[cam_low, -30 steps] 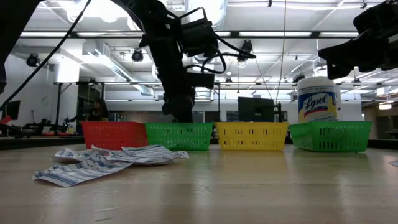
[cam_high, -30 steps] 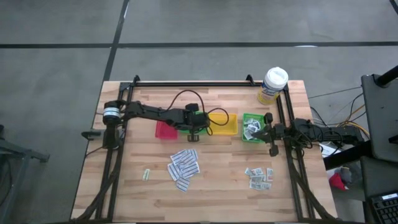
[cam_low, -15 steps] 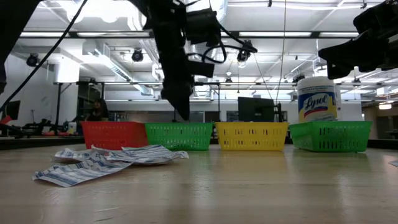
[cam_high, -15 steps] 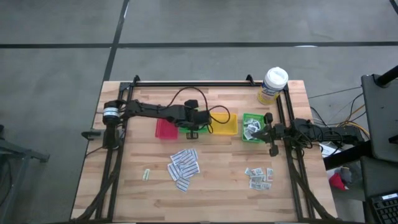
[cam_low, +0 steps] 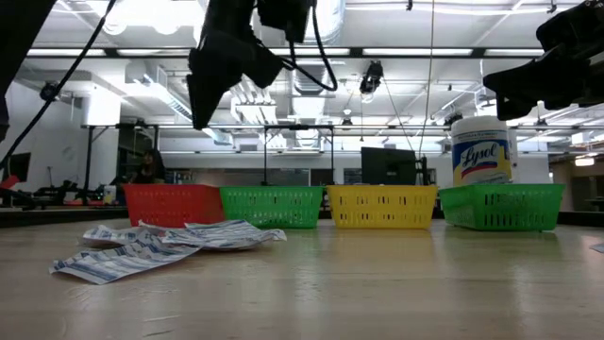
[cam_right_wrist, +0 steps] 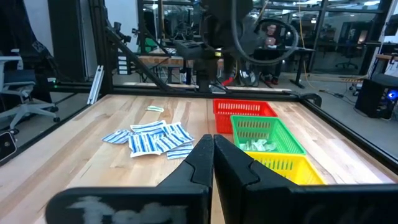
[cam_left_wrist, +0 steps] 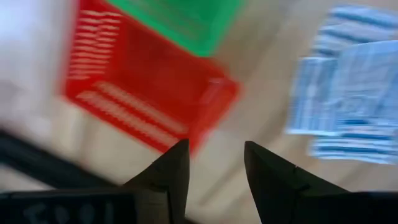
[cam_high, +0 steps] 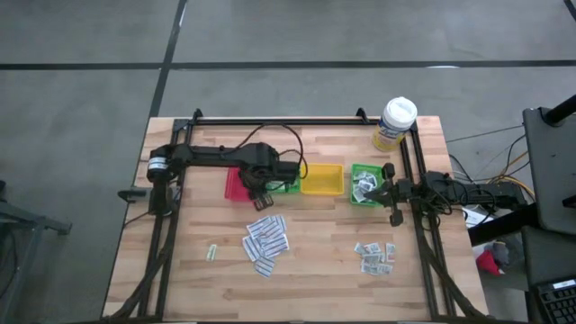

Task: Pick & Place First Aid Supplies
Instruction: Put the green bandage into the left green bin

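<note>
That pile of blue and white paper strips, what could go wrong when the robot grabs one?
The long blue-and-white printed paper strips overlap in a heap, so the left gripper, its fingers open, might lift several at once. It hovers close to the red plastic tray, so it might bump that tray.

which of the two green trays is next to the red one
The green tray at the left hand, touching the red tray. The other green tray sits on the far side of the yellow tray, near the right hand.
</note>
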`<state>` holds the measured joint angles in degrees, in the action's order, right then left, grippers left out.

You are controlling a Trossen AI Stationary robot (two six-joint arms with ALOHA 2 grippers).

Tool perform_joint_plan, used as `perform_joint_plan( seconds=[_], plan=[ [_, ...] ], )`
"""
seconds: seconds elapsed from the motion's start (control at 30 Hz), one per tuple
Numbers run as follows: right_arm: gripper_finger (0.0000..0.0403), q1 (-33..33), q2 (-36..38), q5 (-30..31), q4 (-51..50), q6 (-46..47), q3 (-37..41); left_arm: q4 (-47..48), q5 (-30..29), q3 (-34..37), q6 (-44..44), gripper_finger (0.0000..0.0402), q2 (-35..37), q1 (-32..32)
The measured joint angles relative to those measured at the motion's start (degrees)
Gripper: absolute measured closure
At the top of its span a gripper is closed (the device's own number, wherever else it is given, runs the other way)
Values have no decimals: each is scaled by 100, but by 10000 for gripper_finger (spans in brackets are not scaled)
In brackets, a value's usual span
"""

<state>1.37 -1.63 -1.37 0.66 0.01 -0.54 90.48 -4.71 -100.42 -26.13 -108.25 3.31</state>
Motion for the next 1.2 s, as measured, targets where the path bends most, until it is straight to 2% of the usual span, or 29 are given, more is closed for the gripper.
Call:
perform_joint_plan(
  seconds=[0.17,0.37,0.7,0.83,1.03,1.2],
  plan=[
    [394,0,-2,-2,-4,0,0,-61,805,241,-599,255,123,-251],
    [394,0,-26,-1,2,2,-1,-44,816,793,-1483,255,289,-683],
    [394,0,-37,0,-2,1,0,-281,822,2231,-3274,254,732,-1792],
    [394,0,-37,0,-2,2,0,-767,820,2851,-4158,254,1073,-2239],
    [394,-2,-37,0,-1,1,-1,-1974,828,3723,-5381,254,1671,-2770],
    [394,0,-37,0,-2,0,0,-2598,1120,4250,-6243,254,1955,-3052]
  ],
)
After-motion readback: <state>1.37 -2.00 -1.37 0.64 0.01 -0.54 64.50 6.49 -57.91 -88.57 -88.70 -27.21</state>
